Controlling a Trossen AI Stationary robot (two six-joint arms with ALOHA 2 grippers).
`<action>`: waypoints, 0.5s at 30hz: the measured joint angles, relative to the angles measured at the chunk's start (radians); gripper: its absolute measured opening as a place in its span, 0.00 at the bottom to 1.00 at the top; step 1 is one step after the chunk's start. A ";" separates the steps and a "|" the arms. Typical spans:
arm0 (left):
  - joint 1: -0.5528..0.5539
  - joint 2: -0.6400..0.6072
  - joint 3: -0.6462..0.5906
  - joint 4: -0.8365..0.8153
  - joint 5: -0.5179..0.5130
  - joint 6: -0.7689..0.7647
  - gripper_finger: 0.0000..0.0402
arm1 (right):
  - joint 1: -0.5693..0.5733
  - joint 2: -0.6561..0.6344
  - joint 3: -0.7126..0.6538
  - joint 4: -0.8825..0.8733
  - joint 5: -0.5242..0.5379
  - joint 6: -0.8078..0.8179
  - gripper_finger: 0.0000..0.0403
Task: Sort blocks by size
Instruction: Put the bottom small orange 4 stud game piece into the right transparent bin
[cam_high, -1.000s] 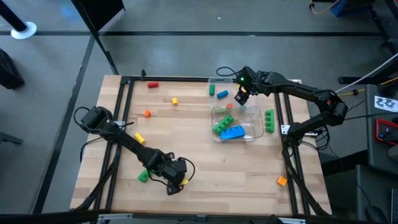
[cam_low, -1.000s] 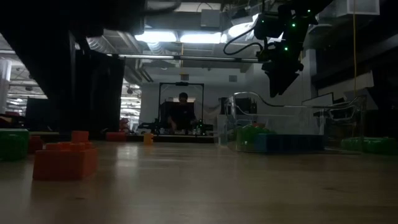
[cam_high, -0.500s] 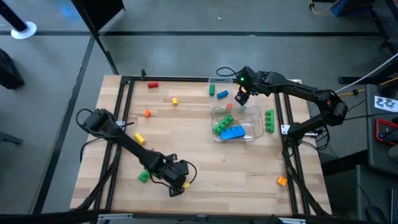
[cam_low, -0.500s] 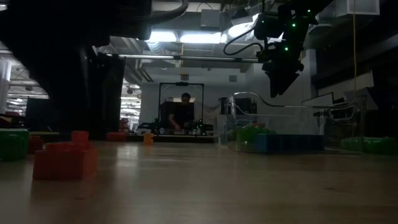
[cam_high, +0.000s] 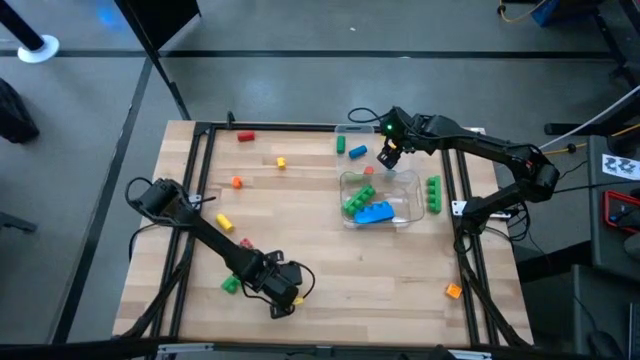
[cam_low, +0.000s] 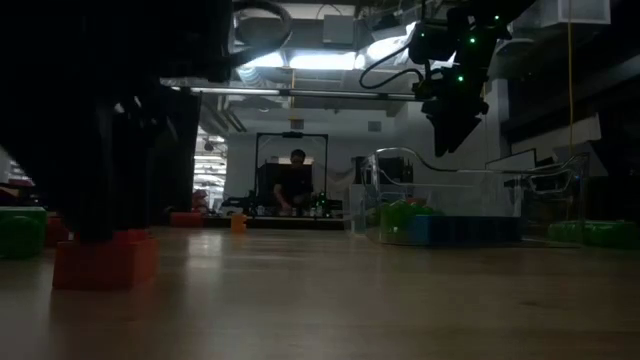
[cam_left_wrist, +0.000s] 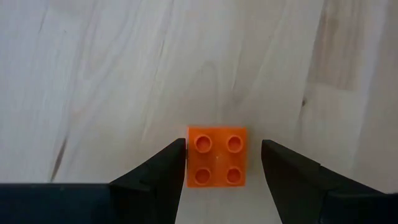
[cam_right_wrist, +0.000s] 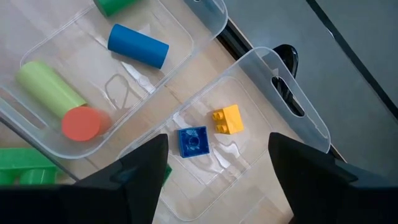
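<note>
An orange four-stud brick (cam_left_wrist: 217, 157) lies studs up on the wooden table near its front edge; it also shows in the low view (cam_low: 105, 262). My left gripper (cam_left_wrist: 224, 155) is open and points down over it, one finger on each side; it is at the near middle in the high view (cam_high: 283, 297). My right gripper (cam_high: 388, 155) is open and empty, raised above the clear trays at the far right. Its wrist view (cam_right_wrist: 217, 174) looks down on a blue cylinder (cam_right_wrist: 138, 45), a light green cylinder (cam_right_wrist: 50, 89) and a red cylinder (cam_right_wrist: 83, 123) in one tray. My left gripper's fingers come from above and stand on two opposite sides of the orange brick, which rests flat on the table. One finger (cam_left_wrist: 168, 168) is close against the brick's side (cam_left_wrist: 190, 158); I cannot tell whether it touches. The other finger stands clear.
A clear tray (cam_high: 405, 180) holds green and blue blocks; another tray (cam_right_wrist: 273, 93) holds a small blue and a small yellow brick. Loose blocks lie about: red (cam_high: 245, 136), yellow (cam_high: 281, 161), orange (cam_high: 236, 182), yellow (cam_high: 224, 222), green (cam_high: 230, 285), orange (cam_high: 453, 291), a green bar (cam_high: 433, 193).
My left gripper has gone down and slightly toward the table's near edge, onto the orange brick, so that its fingers now stand around it. The brick has stayed in place.
</note>
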 joint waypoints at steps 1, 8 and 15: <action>0.000 0.007 0.000 0.001 -0.001 0.000 0.49 | 0.000 0.000 0.000 -0.001 0.000 0.000 0.70; -0.001 0.033 0.000 -0.007 -0.011 0.000 0.49 | 0.001 0.000 0.000 -0.034 0.000 0.000 0.70; 0.016 0.033 0.001 -0.008 -0.010 0.009 0.36 | 0.001 -0.073 0.000 -0.169 -0.026 -0.003 0.70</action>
